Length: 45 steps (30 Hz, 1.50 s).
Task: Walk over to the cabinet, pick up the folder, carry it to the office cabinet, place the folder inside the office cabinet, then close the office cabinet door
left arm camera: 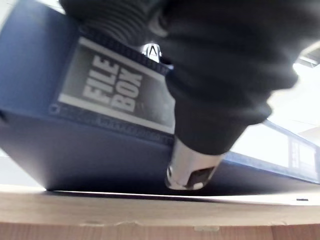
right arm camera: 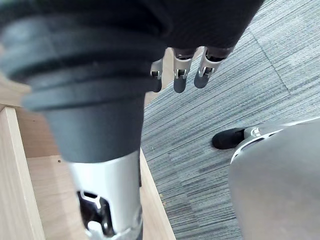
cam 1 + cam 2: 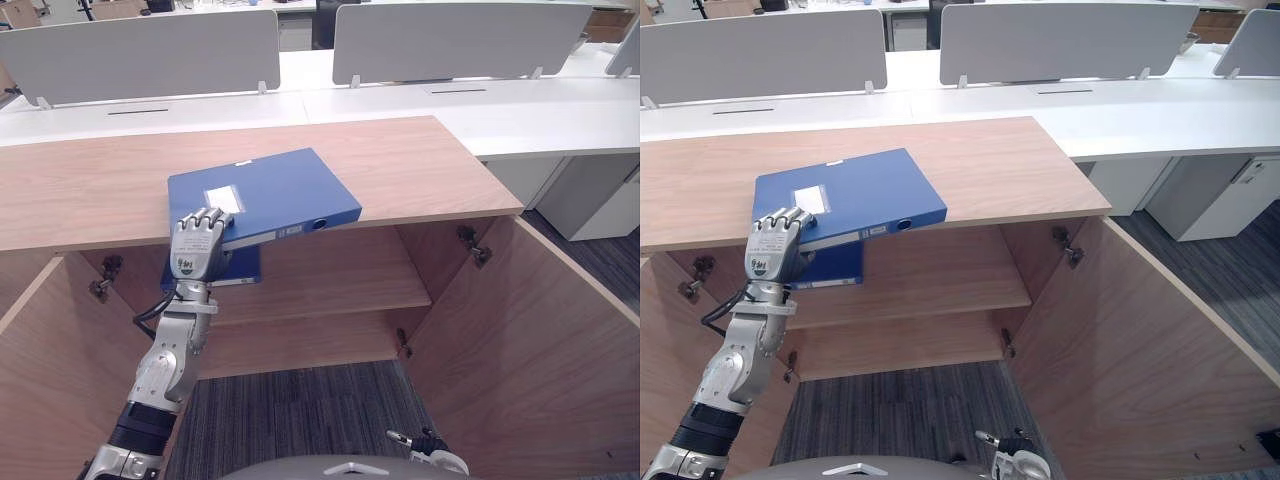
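Blue folder (image 3: 265, 195) lies on wood cabinet top (image 3: 420, 165), its near end overhanging the front edge. Left hand (image 3: 197, 250) grips the folder's near-left corner, fingers curled over the cover. Right hand (image 2: 181, 80) hangs low over carpet (image 2: 200, 150), fingers loose, holding nothing.

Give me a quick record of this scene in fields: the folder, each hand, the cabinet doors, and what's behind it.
folder: blue folder on the cabinet top, near corner past the front edge
left hand: fingers curled over the folder's near corner, gripping it
right hand: low over the carpet, fingers relaxed, holding nothing
doors: both swung open, right door and left door
inside: one wooden shelf
behind: white desks with grey dividers
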### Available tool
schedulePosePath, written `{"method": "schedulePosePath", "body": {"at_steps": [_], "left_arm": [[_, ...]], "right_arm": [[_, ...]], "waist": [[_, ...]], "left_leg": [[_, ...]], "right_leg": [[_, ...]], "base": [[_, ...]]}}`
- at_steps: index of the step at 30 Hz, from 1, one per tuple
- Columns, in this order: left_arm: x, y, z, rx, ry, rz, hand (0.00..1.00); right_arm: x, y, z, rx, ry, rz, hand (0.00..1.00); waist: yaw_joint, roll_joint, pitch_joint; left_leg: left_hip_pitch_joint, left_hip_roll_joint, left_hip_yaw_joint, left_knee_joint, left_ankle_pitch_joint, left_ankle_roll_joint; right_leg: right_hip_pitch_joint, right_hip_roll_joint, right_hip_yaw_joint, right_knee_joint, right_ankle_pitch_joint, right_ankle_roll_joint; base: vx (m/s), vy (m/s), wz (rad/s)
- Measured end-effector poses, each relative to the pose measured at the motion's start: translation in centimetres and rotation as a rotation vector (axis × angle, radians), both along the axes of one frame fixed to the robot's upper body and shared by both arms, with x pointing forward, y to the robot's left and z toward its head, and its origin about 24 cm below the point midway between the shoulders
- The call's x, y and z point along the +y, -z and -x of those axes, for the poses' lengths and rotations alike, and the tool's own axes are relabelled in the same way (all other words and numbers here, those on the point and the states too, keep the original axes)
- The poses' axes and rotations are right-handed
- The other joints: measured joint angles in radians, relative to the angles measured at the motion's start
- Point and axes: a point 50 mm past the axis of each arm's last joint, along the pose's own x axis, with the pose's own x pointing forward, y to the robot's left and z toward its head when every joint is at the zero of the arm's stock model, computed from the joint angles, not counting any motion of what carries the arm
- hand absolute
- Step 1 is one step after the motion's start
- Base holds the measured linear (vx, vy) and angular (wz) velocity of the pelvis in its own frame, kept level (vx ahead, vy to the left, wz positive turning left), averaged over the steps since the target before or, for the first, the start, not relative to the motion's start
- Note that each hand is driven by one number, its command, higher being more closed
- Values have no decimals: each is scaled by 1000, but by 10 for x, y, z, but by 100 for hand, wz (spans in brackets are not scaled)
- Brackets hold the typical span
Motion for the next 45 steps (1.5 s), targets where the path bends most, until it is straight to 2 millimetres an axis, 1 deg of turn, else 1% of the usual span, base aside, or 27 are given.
{"method": "schedulePosePath", "body": {"at_steps": [5, 6, 9, 10, 13, 15, 17, 19, 20, 22, 24, 25, 27, 28, 30, 32, 34, 35, 37, 38, 39, 40, 41, 42, 43, 45], "left_arm": [[-13, -13, 13, -65, 115, 88, 100], [-20, -15, 17, -72, 165, 113, 100], [-31, -19, 24, -84, 238, 177, 100], [-39, -25, 31, -100, 293, 256, 100], [-51, -35, 41, -130, 388, 403, 100], [-58, -42, 47, -148, 452, 502, 100], [-66, -50, 56, -160, 554, 691, 100], [-68, -52, 60, -151, 594, 778, 100], [-67, -54, 63, -146, 629, 880, 100], [-66, -57, 65, -150, 656, 991, 100], [-63, -60, 67, -158, 676, 1119, 100], [-61, -61, 69, -161, 680, 1151, 100], [-58, -64, 73, -170, 712, 1274, 100], [-57, -65, 75, -177, 725, 1315, 100], [-54, -66, 80, -170, 772, 1418, 100], [-53, -65, 81, -153, 797, 1466, 100], [-50, -59, 83, -118, 797, 1529, 100], [-49, -57, 83, -106, 795, 1543, 100], [-42, -47, 83, -72, 763, 1572, 100], [-40, -45, 82, -63, 754, 1575, 100], [-38, -39, 81, -40, 736, 1583, 100], [-37, -37, 80, -33, 727, 1585, 100], [-34, -33, 79, -24, 699, 1587, 100], [-33, -29, 78, -15, 681, 1584, 100], [-32, -28, 78, -9, 674, 1582, 100], [-30, -22, 80, 13, 642, 1585, 100]], "right_arm": [[1, -1, -2, -9, -23, 7, 0], [2, -1, -4, -13, -43, 11, 0], [3, -2, -6, -25, -62, 17, 0], [4, -2, -7, -29, -71, 21, 0], [5, -3, -8, -33, -81, 29, 0], [7, -4, -11, -43, -96, 44, 0], [13, -6, -15, -72, -124, 49, 0], [15, -7, -16, -81, -130, 45, 0], [20, -8, -20, -100, -127, 39, 0], [24, -11, -24, -129, -130, 30, 0], [25, -16, -33, -181, -116, 27, 0], [25, -18, -35, -197, -107, 30, 0], [28, -27, -47, -267, -86, 27, 0], [30, -32, -53, -304, -79, 25, 0], [35, -51, -72, -436, -67, 16, 0], [38, -66, -83, -529, -62, 14, 0], [41, -92, -99, -683, -40, 3, 0], [42, -100, -103, -724, -33, 0, 0], [45, -129, -112, -871, -10, -19, 0], [45, -136, -114, -907, -8, -20, 0], [45, -150, -116, -979, 4, -20, 0], [44, -157, -117, -1014, 9, -19, 0], [44, -171, -118, -1080, 15, -17, 0], [44, -184, -118, -1142, 19, -15, 0], [44, -190, -118, -1173, 22, -14, 0], [44, -213, -118, -1287, 26, -12, 0]], "waist": [[-1, -1, 0], [0, -1, 0], [1, -1, 0], [2, -1, 0], [13, 1, -1], [13, 1, -1], [18, 3, -2], [19, 4, -3], [22, 6, -4], [25, 6, -4], [27, 5, -4], [27, 5, -4], [29, 3, -2], [30, 1, -1], [37, -4, 2], [43, -5, 3], [48, -9, 5], [49, -11, 6], [49, -19, 13], [49, -22, 14], [51, -26, 17], [52, -28, 18], [51, -33, 23], [51, -36, 29], [50, -38, 32], [48, -41, 36]], "left_leg": [[-4, -1, 0, 0, 0, 4], [-4, -1, 0, 0, -1, 5], [-7, -1, 3, 7, -5, 6], [-9, -1, 7, 16, -11, 7], [-17, 3, 24, 45, -29, 7], [-28, 3, 24, 60, -36, 8], [-31, 3, 28, 61, -36, 8], [-32, 4, 29, 61, -36, 8], [-32, 5, 29, 61, -36, 8], [-32, 6, 29, 63, -37, 9], [-35, 7, 29, 73, -42, 11], [-36, 7, 29, 75, -43, 11], [-35, 6, 29, 76, -42, 12], [-35, 6, 29, 76, -42, 12], [-35, 4, 29, 75, -42, 12], [-35, 4, 29, 75, -42, 13], [-31, 3, 29, 75, -41, 13], [-31, 3, 29, 75, -41, 13], [-31, 3, 28, 75, -41, 13], [-31, 3, 28, 75, -41, 13], [-30, 2, 28, 75, -41, 14], [-30, 2, 28, 75, -41, 14], [-29, 0, 28, 75, -41, 14], [-29, -1, 28, 75, -42, 15], [-29, -1, 28, 75, -42, 15], [-28, -3, 28, 75, -43, 18]], "right_leg": [[-4, 0, 0, 0, 0, 0], [-4, 0, 0, 0, 0, 0], [-6, -2, 6, 4, 0, 0], [-6, -3, 14, 7, 0, 1], [-6, -2, 32, 7, 2, 3], [-8, -3, 33, 7, 3, 4], [-17, -2, 38, 8, 3, 4], [-17, -2, 41, 10, 3, 4], [-20, -1, 46, 13, 3, 4], [-21, -1, 48, 16, 3, 4], [-21, -2, 49, 19, 3, 4], [-21, -2, 49, 19, 2, 4], [-22, -2, 49, 24, 2, 5], [-22, -2, 49, 25, 2, 5], [-22, -2, 49, 28, 1, 6], [-22, -2, 50, 29, 1, 6], [-22, -3, 50, 31, 1, 7], [-22, -3, 49, 31, 1, 7], [-22, -3, 49, 31, 1, 7], [-21, -4, 49, 31, 1, 7], [-21, -4, 49, 32, 0, 7], [-21, -5, 49, 32, 0, 8], [-21, -6, 49, 33, 0, 8], [-21, -7, 49, 34, 0, 8], [-21, -8, 49, 34, -1, 9], [-21, -10, 49, 35, -1, 9]], "base": [[0, 0, 0], [0, 0, 0], [0, 0, -3], [-5, -1, -13], [-12, -8, -15], [-4, -7, -3], [-41, -24, -5], [-14, -17, -5], [-12, -19, -7], [-30, -23, -4], [-39, -18, -1], [-40, -11, 0], [-44, -11, 0], [-42, -12, 0], [-46, -13, 0], [-19, -5, 0], [0, 0, 0], [0, 0, 0], [0, 0, 0], [0, 0, 0], [0, 0, 0], [0, 0, 0], [0, 0, 0], [0, 0, 0], [0, 0, 0], [0, 0, 0]]}}
